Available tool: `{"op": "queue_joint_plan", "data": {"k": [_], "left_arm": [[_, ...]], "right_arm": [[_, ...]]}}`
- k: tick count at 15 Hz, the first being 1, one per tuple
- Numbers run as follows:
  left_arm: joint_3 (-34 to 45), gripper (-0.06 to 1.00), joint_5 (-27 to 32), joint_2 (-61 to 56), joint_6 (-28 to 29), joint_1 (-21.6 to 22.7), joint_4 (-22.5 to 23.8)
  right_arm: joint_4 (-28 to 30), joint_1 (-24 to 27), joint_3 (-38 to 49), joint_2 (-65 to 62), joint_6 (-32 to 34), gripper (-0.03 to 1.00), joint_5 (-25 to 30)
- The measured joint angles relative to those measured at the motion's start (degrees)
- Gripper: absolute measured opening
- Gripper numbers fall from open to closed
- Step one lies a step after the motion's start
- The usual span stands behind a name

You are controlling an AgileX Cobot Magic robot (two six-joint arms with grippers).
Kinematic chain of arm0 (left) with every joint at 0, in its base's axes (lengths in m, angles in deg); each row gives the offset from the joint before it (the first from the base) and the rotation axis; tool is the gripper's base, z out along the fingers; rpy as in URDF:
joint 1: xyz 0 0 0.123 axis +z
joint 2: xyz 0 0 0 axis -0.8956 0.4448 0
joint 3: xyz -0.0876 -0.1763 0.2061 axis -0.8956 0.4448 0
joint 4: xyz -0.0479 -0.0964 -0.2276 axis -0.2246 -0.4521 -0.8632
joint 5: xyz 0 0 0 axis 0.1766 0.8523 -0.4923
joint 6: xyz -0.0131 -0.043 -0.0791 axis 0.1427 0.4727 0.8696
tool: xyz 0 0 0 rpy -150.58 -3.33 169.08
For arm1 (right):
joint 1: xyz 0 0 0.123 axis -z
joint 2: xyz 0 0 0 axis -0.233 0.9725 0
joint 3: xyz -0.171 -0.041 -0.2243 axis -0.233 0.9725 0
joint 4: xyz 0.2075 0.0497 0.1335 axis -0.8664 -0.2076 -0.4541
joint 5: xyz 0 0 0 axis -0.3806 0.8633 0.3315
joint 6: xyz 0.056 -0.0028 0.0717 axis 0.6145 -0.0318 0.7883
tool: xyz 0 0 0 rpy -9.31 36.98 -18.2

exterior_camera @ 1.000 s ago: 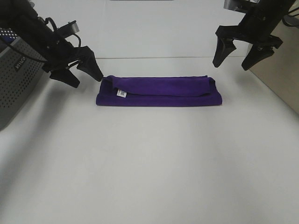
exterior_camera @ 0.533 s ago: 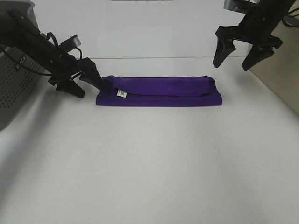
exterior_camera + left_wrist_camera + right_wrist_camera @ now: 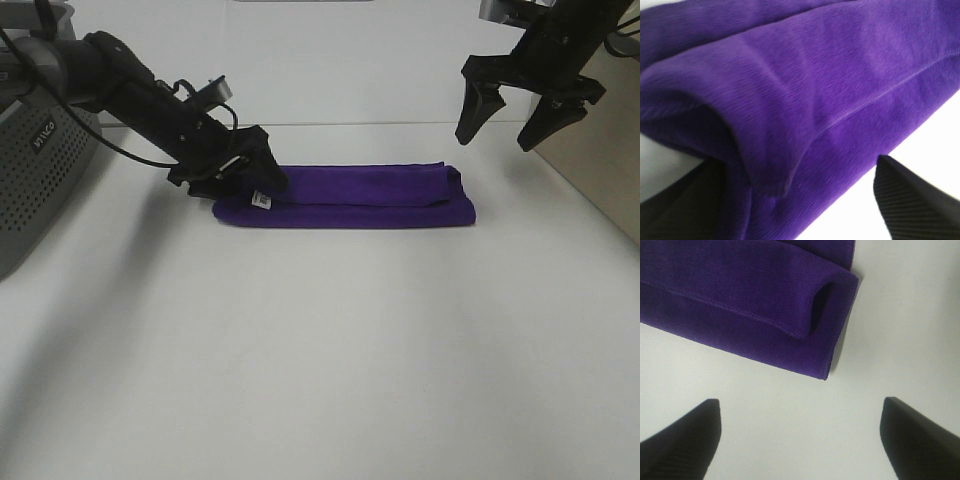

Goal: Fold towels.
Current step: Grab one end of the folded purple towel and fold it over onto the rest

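White tabletop (image 3: pixel 330 350). The left gripper (image 3: pixel 255 176), jaws spread, straddled the left end of the deep purple, folded microfibre towel (image 3: pixel 370 195), close to its small white care tag (image 3: pixel 262 200). The right gripper (image 3: pixel 493 143), jaws spread and empty, hung above the table beyond the towel's right end. The towel lay as a long strip across the table's far half. A grey perforated box (image 3: pixel 35 170) stood far left.

Left end of the towel (image 3: pixel 360 193) under the left hand (image 3: pixel 254 180); care tag (image 3: pixel 262 200) print too small; grey box (image 3: pixel 35 185) cropped
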Motion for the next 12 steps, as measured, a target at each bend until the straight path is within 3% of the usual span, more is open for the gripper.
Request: {"op": "queue_joint_plan", "data": {"k": [1, 2, 4, 5, 10, 12], "left_arm": [[0.00, 0.65, -1.09, 0.34, 1.83, -1.15, 0.06], [-0.17, 0.51, -1.43, 0.63, 2.86, -1.95, 0.52], [-0.80, 0.13, -1.09, 1.38, 3.61, -2.23, 2.12], [-2.18, 0.05, 0.23, 1.78, 3.95, -2.23, 3.61], [-18.11, 0.03, 13.46, 2.81, 10.43, -2.29, 23.38], [-23.43, 0.03, 13.64, 2.23, 12.83, -2.23, 24.92]], "right_arm": [[0.00, 0.00, 0.00, 0.00, 0.00, 0.84, 0.00], [0.00, 0.00, 0.00, 0.00, 0.00, 0.84, 0.00], [0.00, 0.00, 0.00, 0.00, 0.00, 0.84, 0.00], [0.00, 0.00, 0.00, 0.00, 0.00, 0.84, 0.00], [0.34, 0.00, 0.00, -2.18, 0.00, 0.84, 0.06], [0.34, 0.00, 0.00, -4.70, 0.00, 0.84, 0.11]]}}
